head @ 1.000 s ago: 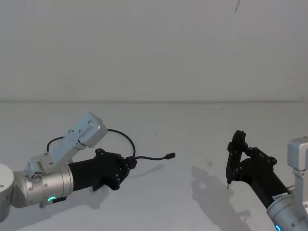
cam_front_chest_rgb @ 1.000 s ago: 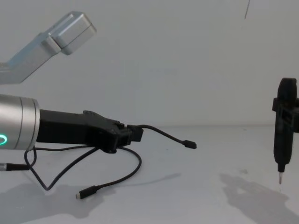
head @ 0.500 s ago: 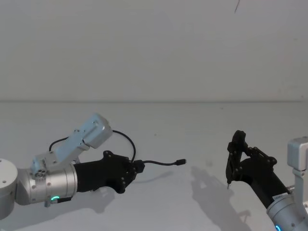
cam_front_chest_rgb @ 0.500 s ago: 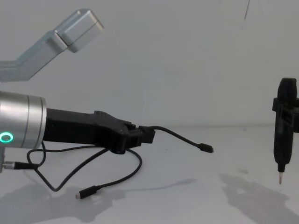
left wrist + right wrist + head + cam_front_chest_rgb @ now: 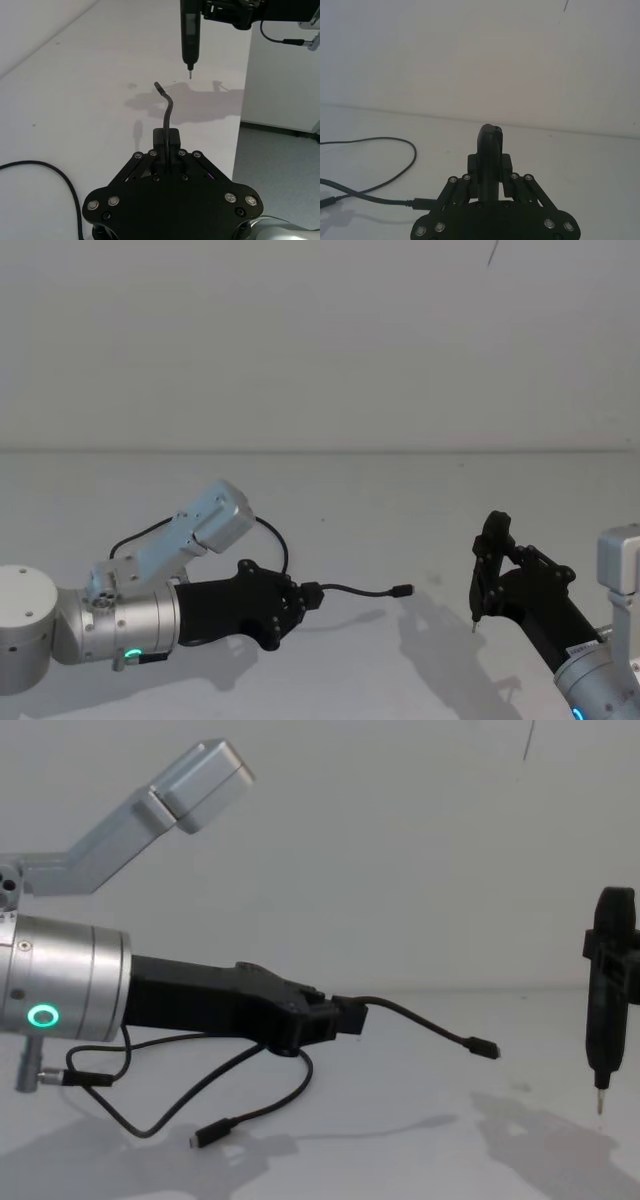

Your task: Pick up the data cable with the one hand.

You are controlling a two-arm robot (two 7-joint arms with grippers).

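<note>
Chest view: the left hand point(image 5: 345, 1017), black and angular on its silver cylinder point(image 5: 70, 982) with the green ring point(image 5: 43, 1016), reaches in from the left, raised off the desk point(image 5: 420, 1160). We record its fingers pressed together on the data cable point(image 5: 166, 119), pinching it a little way back from one end. That free stretch juts forward from the fingertips, sags, and ends in a small black plug point(image 5: 483, 1047) hanging in the air above its shadow. Behind the pinch the rest of the cable drops under the hand and loops. Its other plug point(image 5: 210, 1135) sits low at the desk surface; we cannot tell whether it touches. Left wrist view: the cable is clamped centrally between the two fingers. The right hand point(image 5: 505, 575) is parked well apart at the right, closed around a black pin-tipped tool point(image 5: 605, 1010) held upright, tip down above its own shadow.
</note>
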